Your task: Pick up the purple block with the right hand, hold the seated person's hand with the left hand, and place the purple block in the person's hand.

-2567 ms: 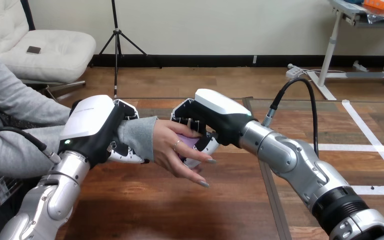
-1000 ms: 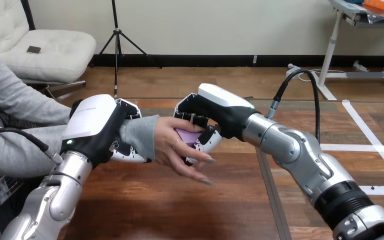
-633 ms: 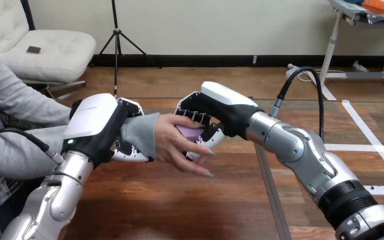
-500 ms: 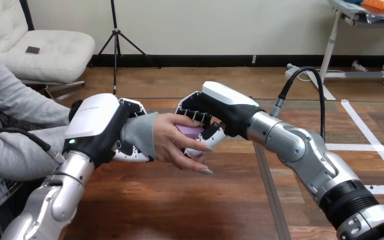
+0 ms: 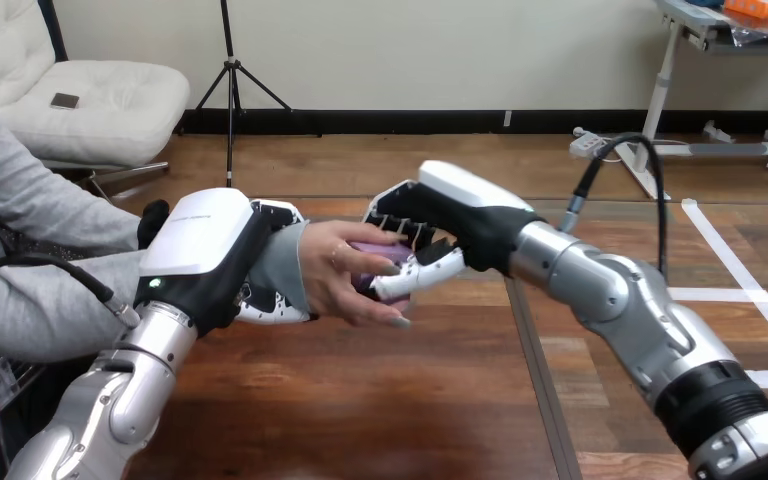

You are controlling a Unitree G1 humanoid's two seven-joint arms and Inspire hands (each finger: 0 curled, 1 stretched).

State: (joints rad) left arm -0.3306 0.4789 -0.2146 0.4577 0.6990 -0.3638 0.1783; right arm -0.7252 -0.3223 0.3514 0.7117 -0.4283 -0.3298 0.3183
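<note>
Here, we have our left robot hand [image 5: 210, 255] closed around the person's wrist [image 5: 282, 268], with fingers curled over and under the grey sleeve, above the bench [image 5: 360, 400]. Our right robot hand [image 5: 455, 215] meets the person's hand [image 5: 335, 275] from the right. Its fingers are bent over the block [image 5: 378, 248] and its thumb is beneath, opening to let go of it. The block lies in the person's hand, whose fingers wrap round it, so the person has hold of it as our right hand releases it, up off the bench.
</note>
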